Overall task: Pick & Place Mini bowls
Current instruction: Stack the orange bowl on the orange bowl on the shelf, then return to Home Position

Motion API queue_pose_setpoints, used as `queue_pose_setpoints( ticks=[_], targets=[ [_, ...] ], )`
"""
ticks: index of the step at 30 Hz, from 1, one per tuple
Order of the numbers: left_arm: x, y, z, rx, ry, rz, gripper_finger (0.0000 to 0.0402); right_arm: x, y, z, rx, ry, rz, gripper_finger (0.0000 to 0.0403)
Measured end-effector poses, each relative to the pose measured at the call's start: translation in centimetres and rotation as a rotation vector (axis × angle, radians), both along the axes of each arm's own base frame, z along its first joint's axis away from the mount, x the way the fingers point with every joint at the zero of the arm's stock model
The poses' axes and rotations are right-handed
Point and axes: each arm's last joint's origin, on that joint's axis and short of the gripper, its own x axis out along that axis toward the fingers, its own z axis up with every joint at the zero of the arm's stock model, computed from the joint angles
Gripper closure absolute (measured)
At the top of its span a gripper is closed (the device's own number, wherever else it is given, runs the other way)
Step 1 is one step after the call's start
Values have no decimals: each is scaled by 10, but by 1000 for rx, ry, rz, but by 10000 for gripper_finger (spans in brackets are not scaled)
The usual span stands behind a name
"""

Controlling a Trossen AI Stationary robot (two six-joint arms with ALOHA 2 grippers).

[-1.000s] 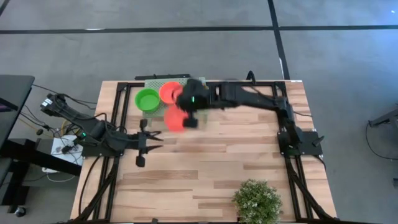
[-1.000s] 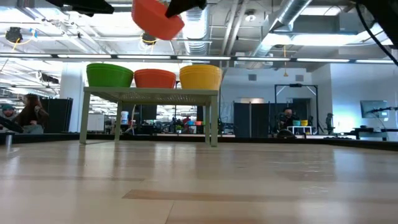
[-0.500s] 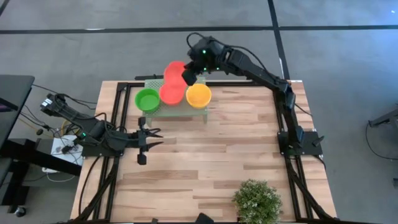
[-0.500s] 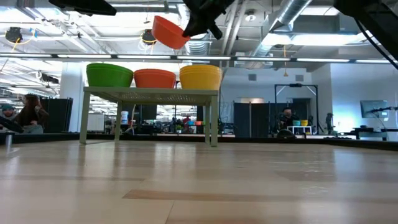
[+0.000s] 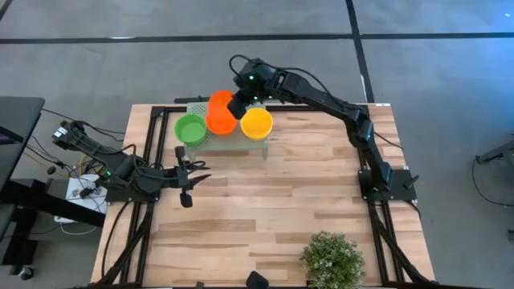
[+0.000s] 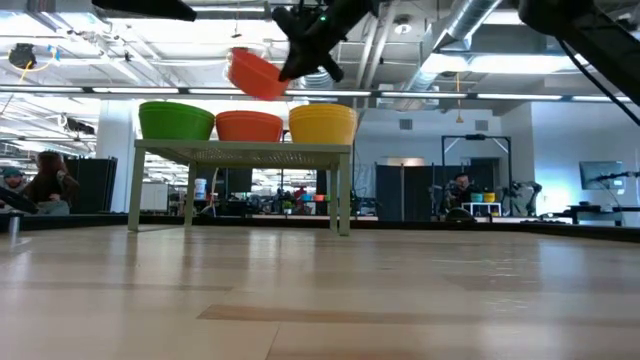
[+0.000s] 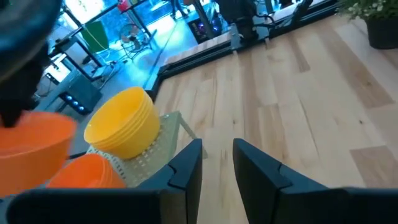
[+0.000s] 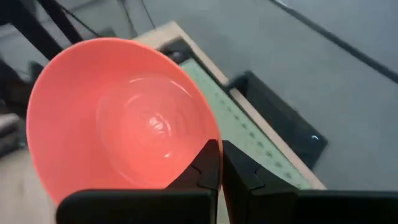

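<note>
Three stacks of mini bowls, green (image 5: 191, 128), red (image 5: 215, 124) and yellow (image 5: 257, 123), stand on the pale green perforated stand (image 5: 233, 143) at the table's far side. In the low view the stacks are green (image 6: 176, 121), red (image 6: 249, 126) and yellow (image 6: 323, 124). My right gripper (image 5: 238, 103) is shut on an orange-red mini bowl (image 5: 220, 104), held tilted in the air just above the red stack (image 6: 255, 73). My left gripper (image 5: 189, 172) is open and empty over the table's left part, in front of the stand. My right gripper pinches the bowl's rim (image 8: 211, 138), one finger inside the bowl (image 8: 207, 163) and one outside (image 8: 244, 175). The fingers come from the table's right, slanting down. The bowl is lifted clear, tilted, and sticks out beyond the fingertips over the red stack.
A bushy green plant (image 5: 332, 258) stands at the table's near edge, right of the middle. Black frame rails run along the table's left and right edges (image 5: 377, 217). The wooden table top (image 5: 273, 201) between stand and plant is bare.
My right gripper has carried the orange-red bowl from in front of the stand toward the table's far edge, swinging over the stacks. It has then come down a little over the red stack. The bowl stays tilted in the hold.
</note>
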Motion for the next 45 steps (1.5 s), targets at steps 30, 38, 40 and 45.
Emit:
queue_pose_setpoints(
  ticks=[30,38,40,45],
  targets=[
    [-1,2,1,11,-14,45,310,12,-7,-32,41,82,77,355],
    [-1,2,1,11,-14,45,310,14,-8,-32,11,77,94,342],
    [-1,2,1,11,-14,45,310,14,-6,-30,-17,84,120,342],
    [-1,2,1,-9,-21,56,310,9,12,-13,-36,80,161,344]
  ],
)
